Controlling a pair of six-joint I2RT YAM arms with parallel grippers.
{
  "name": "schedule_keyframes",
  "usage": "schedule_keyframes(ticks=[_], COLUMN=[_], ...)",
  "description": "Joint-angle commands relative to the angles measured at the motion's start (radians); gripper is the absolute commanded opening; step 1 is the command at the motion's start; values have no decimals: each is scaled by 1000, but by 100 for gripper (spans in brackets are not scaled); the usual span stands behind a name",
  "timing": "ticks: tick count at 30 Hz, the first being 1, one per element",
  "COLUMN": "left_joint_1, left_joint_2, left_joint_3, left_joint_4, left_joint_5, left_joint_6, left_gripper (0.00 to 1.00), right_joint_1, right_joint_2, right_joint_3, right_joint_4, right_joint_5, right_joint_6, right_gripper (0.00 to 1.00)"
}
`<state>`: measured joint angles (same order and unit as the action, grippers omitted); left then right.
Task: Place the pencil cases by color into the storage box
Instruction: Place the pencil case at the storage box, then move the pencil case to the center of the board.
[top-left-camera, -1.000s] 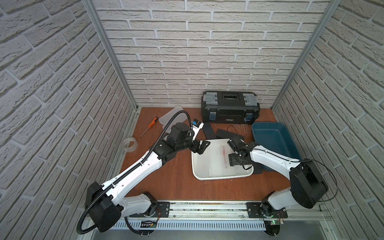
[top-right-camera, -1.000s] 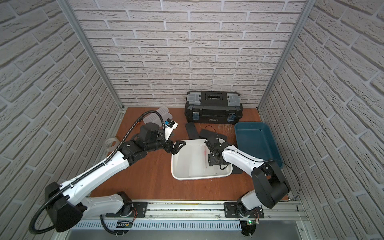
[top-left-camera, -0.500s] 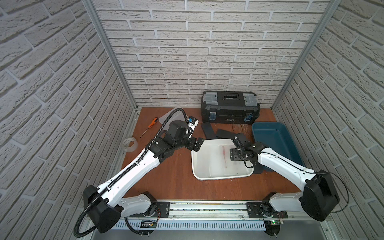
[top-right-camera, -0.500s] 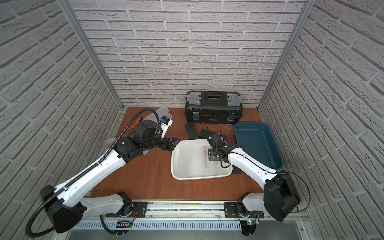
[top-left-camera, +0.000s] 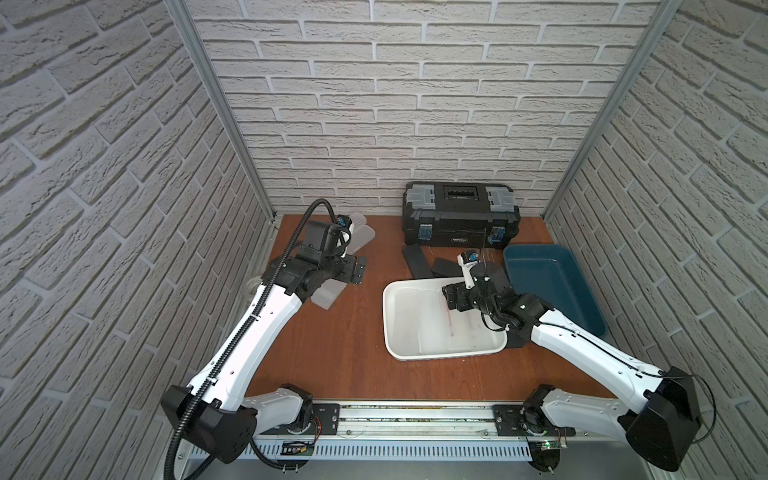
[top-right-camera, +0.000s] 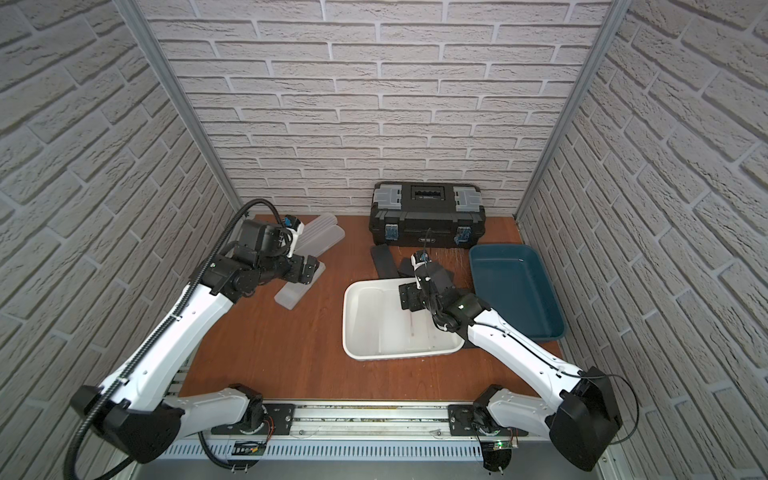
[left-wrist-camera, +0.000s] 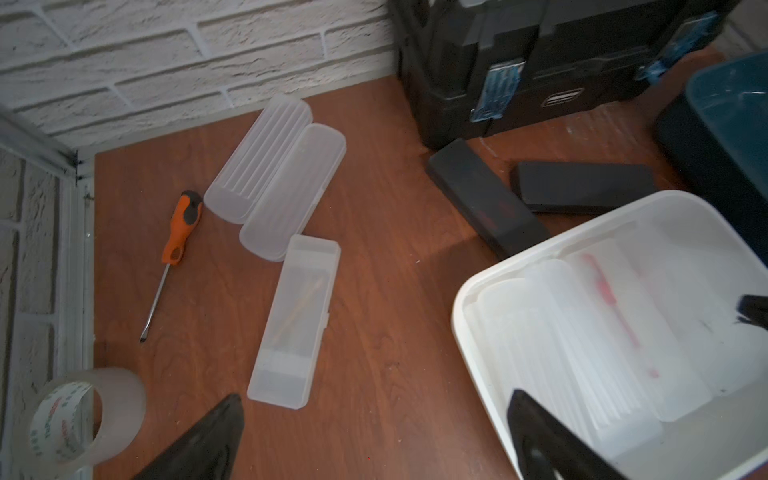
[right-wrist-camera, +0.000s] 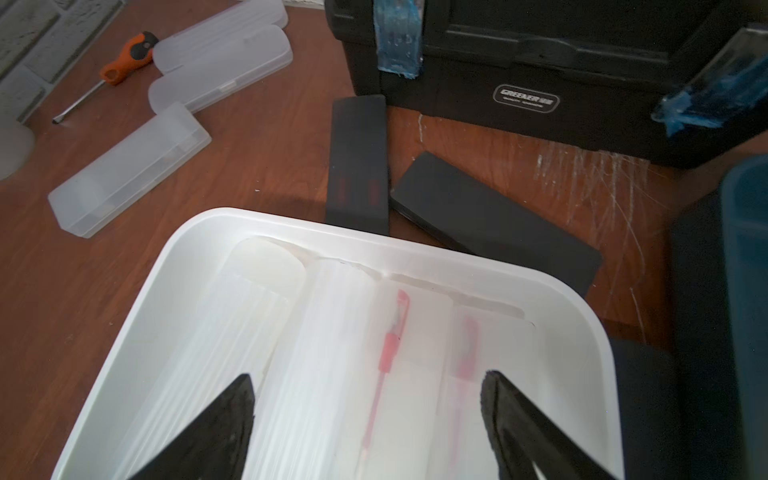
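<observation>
Far-left corner of the worktop: three loose frosted cases (left-wrist-camera: 291, 191), long axes diagonal. White bin (right-wrist-camera: 249, 216): four binned frosted cases (right-wrist-camera: 328, 353), parallel, lying front-to-back. Two black cases (right-wrist-camera: 357, 162) sit beyond it. Left gripper (top-left-camera: 356, 269), arm outstretched, hovers over the loose three, jaws spread and empty. Right gripper (right-wrist-camera: 365, 376) hangs over the bin, released.

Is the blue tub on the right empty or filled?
Empty: in a top view the blue tub shows only its bare floor. The black cases lie outside it.
</observation>
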<state>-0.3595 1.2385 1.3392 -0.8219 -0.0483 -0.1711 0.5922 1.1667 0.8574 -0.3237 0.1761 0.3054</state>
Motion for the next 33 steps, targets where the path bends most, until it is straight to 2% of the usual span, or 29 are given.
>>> schedule_keyframes(ticks=[1,7,10,16,23,28,33], left_joint_1=[92,174,208,281,298,326,336], left_joint_2=[27,135,200,281,362,422,485], left_joint_3=[-33,-79,-92,-142,-156,-155,-140], left_joint_4=[-6,41,49,110,188,242,264], left_joint_5=[68,78,93,109,83,168,206], left_joint_6=[40,101,123,140,187,242,315], left_gripper=[98,98,98,98,98,98,98], right_joint_1=[20,52,56,58,69,72,74], right_joint_2=[-40,-116,-179,-210,-179,-190,-201], right_joint_3=[-65,-121,-162,-163,-156,-164,-170], right_joint_4=[201,258,297,276,284,291,300], right_joint_5=[-67,-48,-82,-87,-121,-142,-155], right_joint_6=[-29,-58,-50,-55,-72,-85,-94], right_gripper=[87,85,84,81,80,81,81])
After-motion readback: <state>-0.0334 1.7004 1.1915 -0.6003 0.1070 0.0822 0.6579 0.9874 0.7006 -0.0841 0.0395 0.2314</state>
